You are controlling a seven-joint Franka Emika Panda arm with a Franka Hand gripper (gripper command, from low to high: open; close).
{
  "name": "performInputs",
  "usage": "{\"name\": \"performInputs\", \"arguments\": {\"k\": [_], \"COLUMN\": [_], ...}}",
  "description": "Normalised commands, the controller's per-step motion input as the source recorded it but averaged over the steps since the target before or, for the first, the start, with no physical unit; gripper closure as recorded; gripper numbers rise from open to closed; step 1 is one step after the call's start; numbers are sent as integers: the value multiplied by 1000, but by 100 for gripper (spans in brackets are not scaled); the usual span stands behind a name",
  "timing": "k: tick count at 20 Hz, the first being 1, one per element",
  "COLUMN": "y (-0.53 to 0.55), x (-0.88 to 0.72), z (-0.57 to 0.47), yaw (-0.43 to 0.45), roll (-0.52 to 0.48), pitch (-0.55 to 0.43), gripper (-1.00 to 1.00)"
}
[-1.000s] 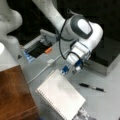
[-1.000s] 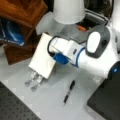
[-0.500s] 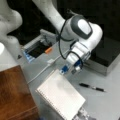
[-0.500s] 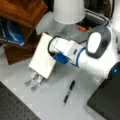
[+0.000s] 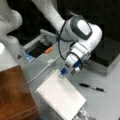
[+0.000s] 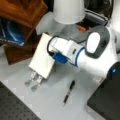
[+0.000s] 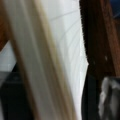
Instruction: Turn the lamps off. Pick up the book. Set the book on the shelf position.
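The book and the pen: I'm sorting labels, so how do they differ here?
The book is a broad, flat, whitish pad; the pen is a thin dark stick, far smaller. The gripper is at the book's edge, while the pen lies apart from it, untouched. Both rest on the grey table.

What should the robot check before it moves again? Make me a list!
1. Tool at the book's edge: ok, in both front views it meets the edge.
2. Tool shut on the book: cannot tell; the wrist view shows only a pale edge up close.
3. Book off the table: cannot tell.
4. Book not yet on the shelf: ok, it lies beside it in a front view.
5. Pen apart from the book: ok.
6. Lamp off: cannot tell.
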Motion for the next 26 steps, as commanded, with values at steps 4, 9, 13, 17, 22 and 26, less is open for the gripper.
{"name": "performInputs", "arguments": {"k": [4,9,13,17,22,26], "y": [51,89,78,35,-16,-30], "x": [120,119,138,175,206,218], "z": [-167,-110,4,205,340,378], "yaw": [58,58,105,134,110,50], "roll": [-229,-236,-272,-325,-297,-224], "pitch": [-6,-5,51,148,185,155], "gripper": [100,100,100,100,100,100]}}
